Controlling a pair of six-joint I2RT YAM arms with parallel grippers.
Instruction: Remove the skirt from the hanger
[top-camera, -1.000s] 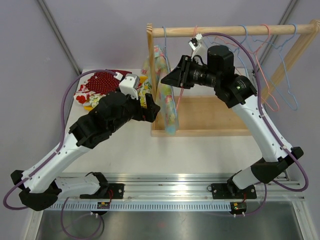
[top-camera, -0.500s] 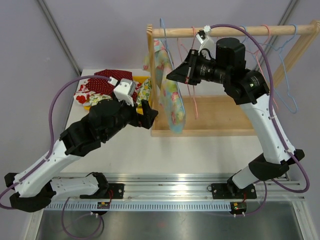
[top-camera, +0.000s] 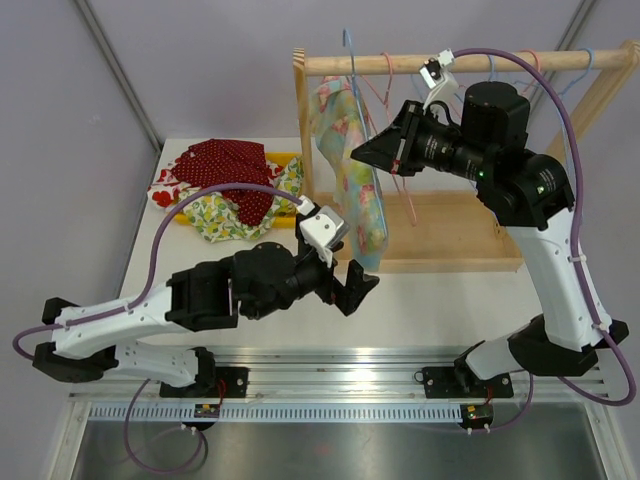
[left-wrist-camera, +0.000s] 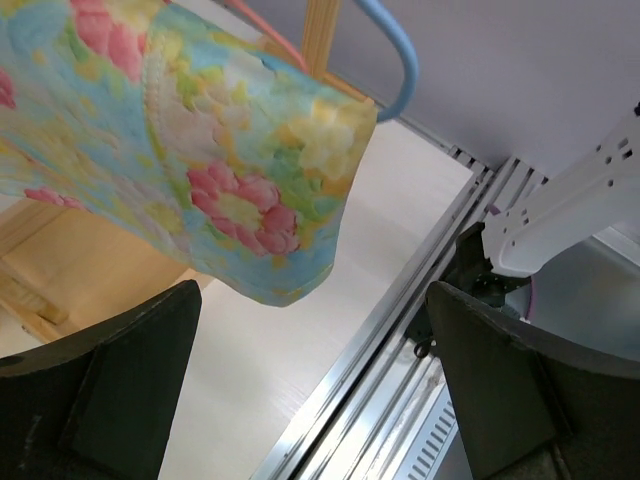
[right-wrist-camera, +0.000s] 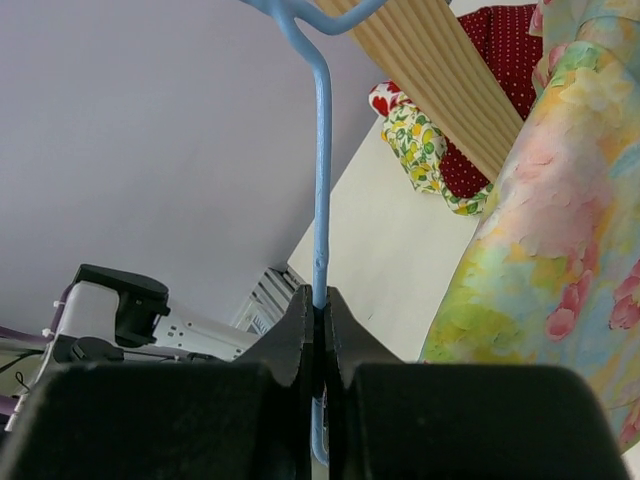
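Observation:
A floral skirt (top-camera: 352, 175) in pastel colours hangs on a blue wire hanger (top-camera: 348, 45) at the left end of the wooden rail (top-camera: 470, 62). My right gripper (top-camera: 362, 155) is shut on the hanger's blue wire stem (right-wrist-camera: 321, 180), with the skirt (right-wrist-camera: 560, 230) just to its left. My left gripper (top-camera: 358, 288) is open and empty, high over the table, a little below the skirt's hem (left-wrist-camera: 270, 270). The hanger's blue end (left-wrist-camera: 400, 60) sticks out of the skirt in the left wrist view.
A pile of red and yellow patterned clothes (top-camera: 225, 180) lies at the table's back left. Pink and blue empty hangers (top-camera: 545, 150) hang further right on the rail. The rack's wooden base (top-camera: 450, 235) lies under it. A metal track (top-camera: 350, 355) runs along the near edge.
My right gripper has lifted the hanger and skirt up and to the right. My left arm has swung back and right, from beside the skirt to below its hem.

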